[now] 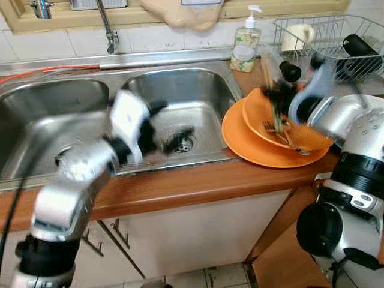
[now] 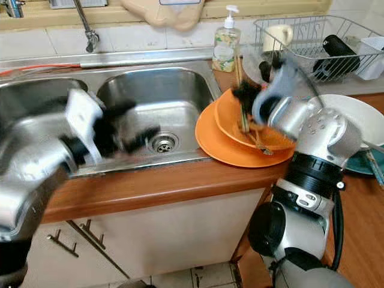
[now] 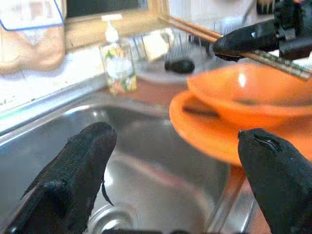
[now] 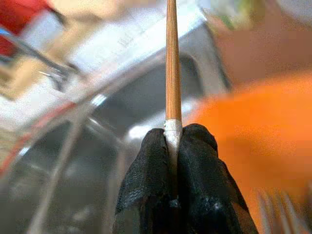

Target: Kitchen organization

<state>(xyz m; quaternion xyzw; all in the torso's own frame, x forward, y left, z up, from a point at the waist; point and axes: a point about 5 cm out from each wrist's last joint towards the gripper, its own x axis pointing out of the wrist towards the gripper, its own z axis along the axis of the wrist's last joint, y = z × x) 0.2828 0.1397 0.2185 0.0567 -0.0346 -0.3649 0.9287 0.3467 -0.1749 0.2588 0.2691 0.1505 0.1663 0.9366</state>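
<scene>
Meanwhile, at a home kitchen counter, the robot's right gripper (image 4: 171, 141) pinches a pair of wooden chopsticks (image 4: 171, 63) between its two black fingers, pressed tight around the middle of the sticks, which run out on both sides of the fingers. In the head views that gripper hangs, blurred, just above the orange bowl (image 2: 252, 129) nested on the orange plate (image 2: 219, 147) beside the sink (image 1: 198, 90), where more utensils (image 2: 255, 141) lie in the bowl. The grip looks suited to lifting the sticks clear of the dishes, probably toward the wire drying rack (image 2: 312, 36) behind, though that is a judgement only. The left gripper (image 3: 175, 165) hovers over the right-hand basin with its fingers spread wide and nothing between them, pointing toward the plate's near rim, likely readied to steady or take the dishes. A soap dispenser (image 1: 246, 42) stands on the counter between sink and rack, near the raised chopsticks.
</scene>
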